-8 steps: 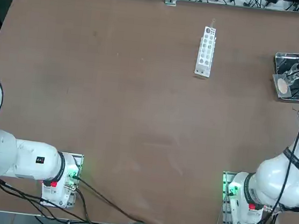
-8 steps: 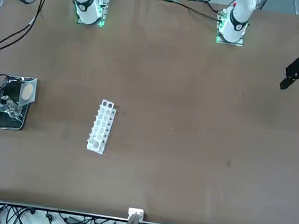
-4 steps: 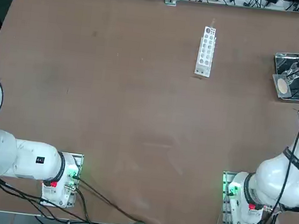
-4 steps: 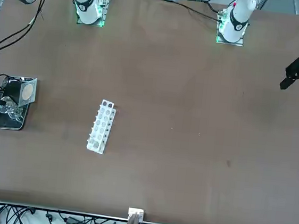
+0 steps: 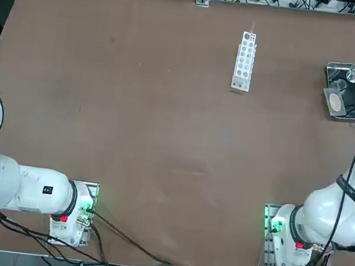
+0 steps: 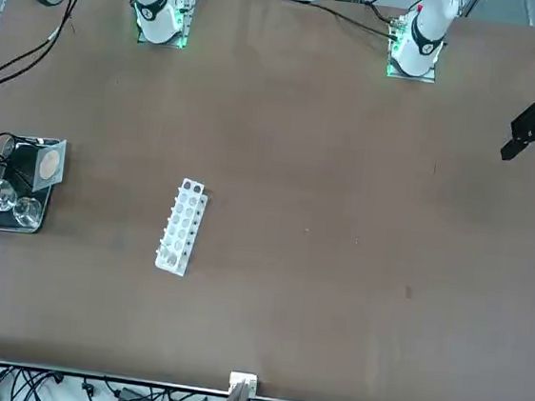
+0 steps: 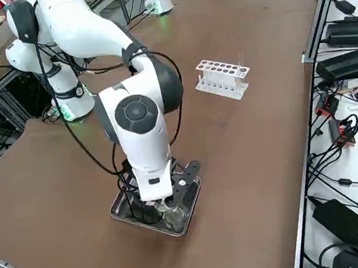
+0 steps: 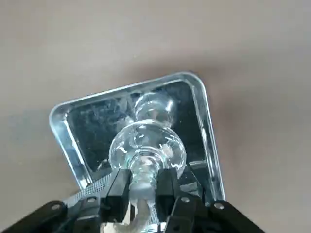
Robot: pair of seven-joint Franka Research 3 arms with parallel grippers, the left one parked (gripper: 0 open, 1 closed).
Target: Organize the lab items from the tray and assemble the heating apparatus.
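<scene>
Across the brown table, has just shifted the burner within the tray area, neck gripped between the right gripper's part-open fingers. Probably means ready to carry out for assembly; leaves the mesh at the tray, still to be fetched.

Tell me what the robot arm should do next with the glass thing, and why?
It should probably lift the glass burner gently straight up. The right tool has its fingers on both sides of the burner's neck, and the round glass sits over the steel tray, near its raised rim.
</scene>
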